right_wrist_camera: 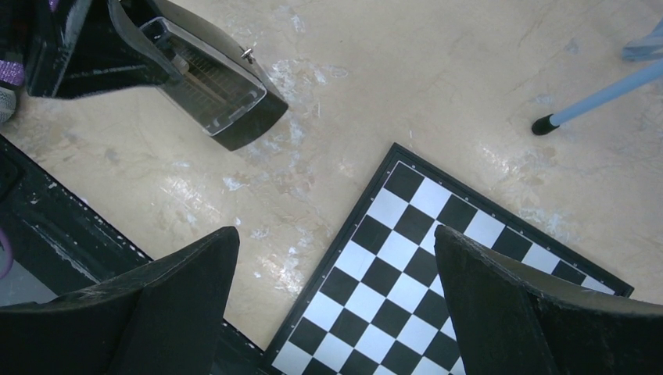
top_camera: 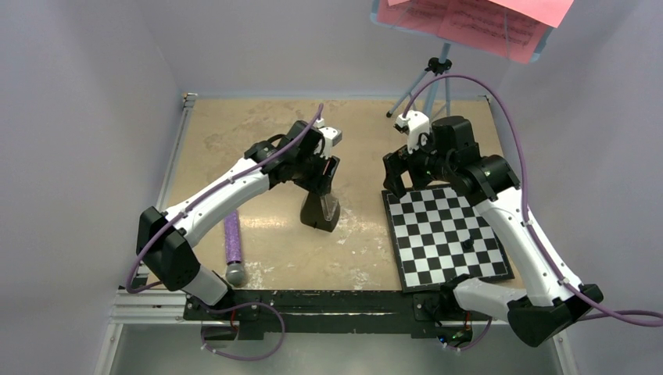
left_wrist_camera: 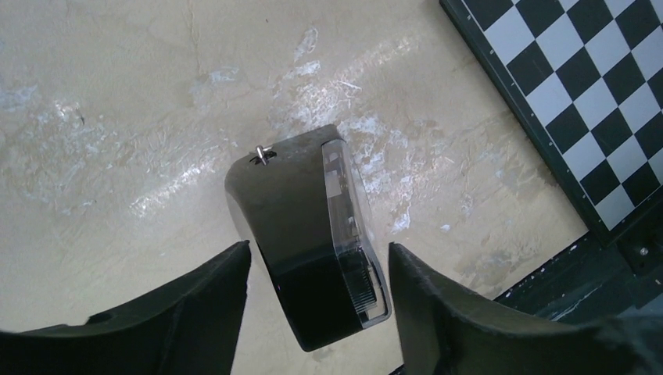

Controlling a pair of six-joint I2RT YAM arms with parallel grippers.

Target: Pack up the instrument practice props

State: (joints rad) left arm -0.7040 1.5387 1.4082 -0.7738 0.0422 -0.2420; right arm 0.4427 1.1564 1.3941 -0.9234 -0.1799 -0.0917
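Left wrist view showed the metronome upright, long axis vertical, clear cover facing the checkered board. The left end effector straddled it, spread.

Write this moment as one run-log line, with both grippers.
left gripper: open, astride metronome | right gripper: open, empty, above board edge | pages on stand

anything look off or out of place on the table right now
The checkered board lies skewed, its edges not square with the table. The tabletop shows white scuffs around the metronome, which stands upright. Nothing looks spilled or broken.
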